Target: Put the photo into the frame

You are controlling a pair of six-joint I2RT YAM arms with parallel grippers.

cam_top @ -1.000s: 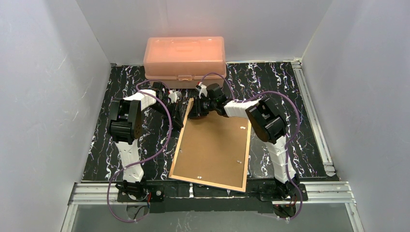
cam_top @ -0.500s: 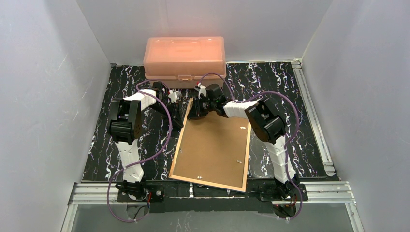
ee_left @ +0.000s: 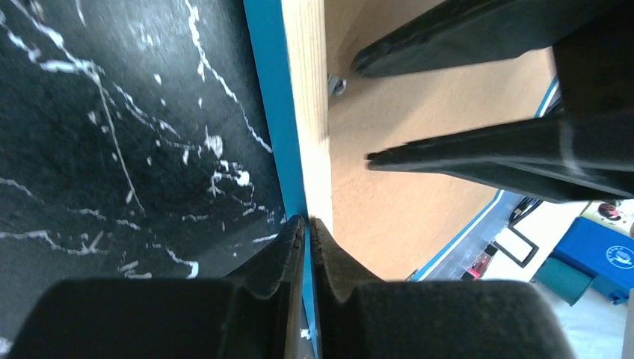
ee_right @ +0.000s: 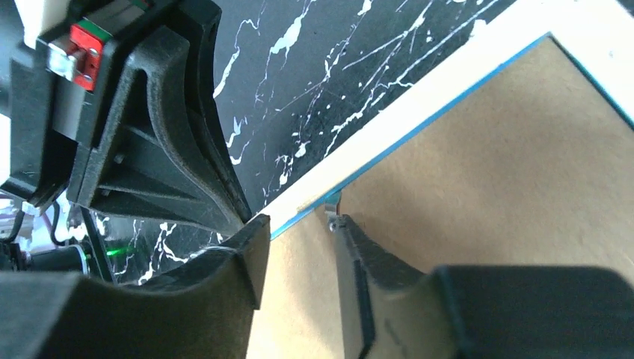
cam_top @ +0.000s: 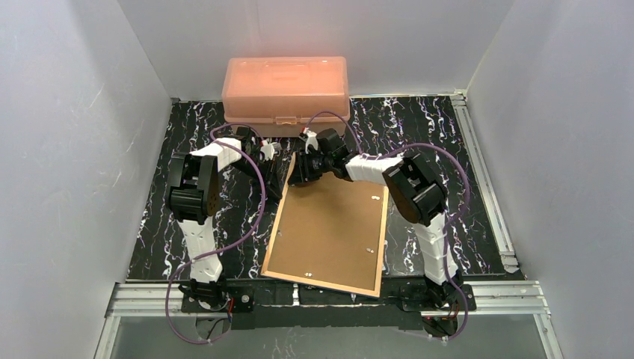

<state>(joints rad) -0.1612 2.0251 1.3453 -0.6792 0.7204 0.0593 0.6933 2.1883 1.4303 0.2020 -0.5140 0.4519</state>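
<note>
**Top external view.**
- The frame (cam_top: 329,232) is laid back-up on the black marbled table (cam_top: 478,149), between the two arms, brown backing uppermost and tan edges around it. Its near edge is close to the arm bases.
- A salmon-pink box (cam_top: 284,84) is set at the far edge, apart from the frame.
- The left pincer (cam_top: 280,179) is placed at the frame's left edge, close to the far corner.
- The right pincer (cam_top: 297,173) is placed just beside it, over that same corner.

**Left wrist view.**
- The left pincer (ee_left: 307,222) is seen shut against the frame's edge (ee_left: 306,112), blue front on one side and tan wood on the other, with no gap left.
- The two fingers of the right pincer (ee_left: 362,111) are seen spread above the backing (ee_left: 389,194).
- A small metal tab (ee_left: 336,84) is seen by the upper finger's tip.

**Right wrist view.**
- The right pincer (ee_right: 297,232) is held partly open over the backing, with nothing gripped.
- One fingertip is set against the metal tab (ee_right: 333,213) at the frame's inner rim.
- The tip of the left pincer (ee_right: 241,212) is seen at the frame's outer edge, close alongside.
</note>
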